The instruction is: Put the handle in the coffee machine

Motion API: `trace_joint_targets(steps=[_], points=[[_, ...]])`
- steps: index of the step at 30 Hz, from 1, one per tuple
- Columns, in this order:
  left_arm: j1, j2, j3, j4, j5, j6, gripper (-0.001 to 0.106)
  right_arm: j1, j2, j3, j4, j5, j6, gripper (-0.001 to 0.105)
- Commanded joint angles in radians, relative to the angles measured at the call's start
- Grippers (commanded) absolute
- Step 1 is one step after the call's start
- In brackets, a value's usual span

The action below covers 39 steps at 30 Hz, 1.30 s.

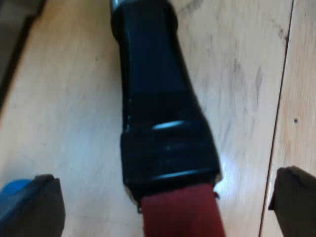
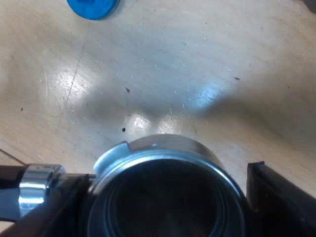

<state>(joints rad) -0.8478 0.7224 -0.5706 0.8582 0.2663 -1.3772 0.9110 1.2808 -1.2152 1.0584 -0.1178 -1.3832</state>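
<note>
Obs. 1, object: round bare-metal holder (image 2: 168,158) with open dark cup, bright rim and a small lug on the rim. A chrome neck (image 2: 35,190) leads off one side. Its glossy black handle (image 1: 155,94) widens to a ribbed collar, then ends in a flat red end (image 1: 181,213).

Obs. 2, position: holder is over the pale scratched wooden table (image 2: 207,59), which carries a broad shadow just beyond the cup.

Obs. 3, right gripper (image 2: 170,175): black fingers (image 2: 279,200) bracket the cup, one against each side, clamped on it.

Obs. 4, left gripper (image 1: 165,187): fingers (image 1: 34,207) well apart, red end between them, table visible in both gaps, no contact.

Obs. 5, limits: cup interior too dark to make out. Handle is cut off in the right wrist view and the red end in the left wrist view. Blue patch (image 1: 15,187) behind one left finger, cannot identify. Round blue tamper (image 2: 93,7) lies on the table well apart from the cup, partly cut off.
</note>
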Motion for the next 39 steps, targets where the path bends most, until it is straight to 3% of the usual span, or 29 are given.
trace_joint_targets(steps=[1, 10, 17, 23, 28, 35, 39], points=[[-0.003, 0.024, -0.009, -0.005, -0.010, -0.001, 0.087, 0.000, -0.014, -0.007, 0.000, -0.019, -0.005, 0.000], [-0.003, 0.024, -0.028, 0.000, -0.024, -0.001, 0.084, 0.000, -0.014, -0.007, 0.000, -0.017, -0.005, 0.000], [-0.003, 0.024, -0.036, 0.009, -0.026, -0.001, 0.058, 0.000, -0.014, -0.007, 0.000, -0.017, -0.005, 0.000], [-0.003, 0.024, -0.036, 0.041, -0.026, -0.001, 0.048, 0.000, -0.014, -0.007, 0.000, -0.016, -0.005, 0.000], [-0.003, 0.024, -0.038, 0.063, -0.026, -0.001, 0.032, 0.000, -0.014, -0.007, 0.000, -0.016, -0.005, 0.000], [-0.003, 0.024, -0.038, 0.061, -0.023, -0.001, 0.033, 0.000, -0.014, -0.007, 0.000, -0.016, -0.005, 0.000], [-0.003, 0.024, -0.038, 0.048, 0.000, -0.001, 0.048, 0.000, -0.014, -0.007, 0.000, -0.016, -0.005, 0.000]])
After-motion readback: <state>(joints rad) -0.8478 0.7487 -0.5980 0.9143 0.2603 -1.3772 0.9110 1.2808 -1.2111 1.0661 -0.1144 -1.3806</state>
